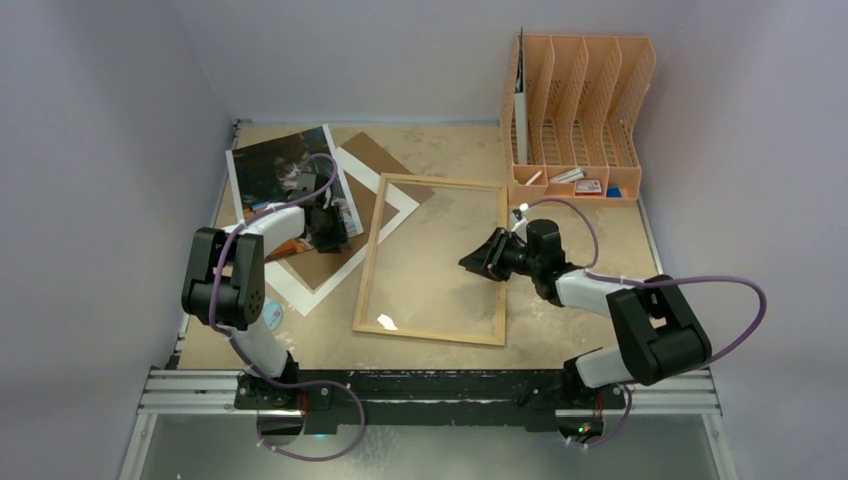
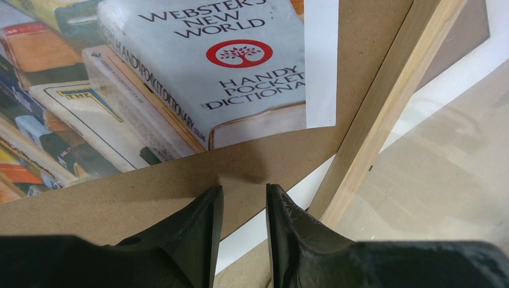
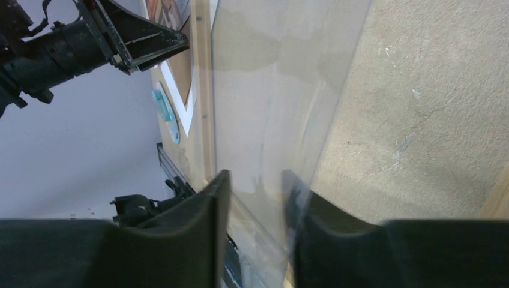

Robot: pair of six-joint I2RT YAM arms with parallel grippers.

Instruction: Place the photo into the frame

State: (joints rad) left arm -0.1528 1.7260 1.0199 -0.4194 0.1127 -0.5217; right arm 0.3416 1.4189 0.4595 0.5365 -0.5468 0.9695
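The photo (image 1: 275, 165) of a cat and books lies at the back left; its book print shows in the upper left of the left wrist view (image 2: 180, 78). The light-wood frame (image 1: 430, 262) lies flat mid-table with a clear pane (image 3: 270, 90) in it. The brown fibreboard back (image 2: 120, 192) and white mat (image 1: 300, 285) lie left of the frame. My left gripper (image 1: 330, 235) hovers over the board's edge (image 2: 244, 195), jaws slightly apart and empty. My right gripper (image 1: 472, 260) is inside the frame's right side. Its jaws (image 3: 255, 180) stand apart with the pane's edge between them, one fingertip (image 3: 300, 198) seen through the pane.
An orange file organiser (image 1: 575, 110) stands at the back right with small items in its front tray. A round bluish sticker (image 1: 270, 315) lies near the left arm's base. The frame's wood strip (image 2: 384, 102) runs just right of my left fingers. Walls close in on three sides.
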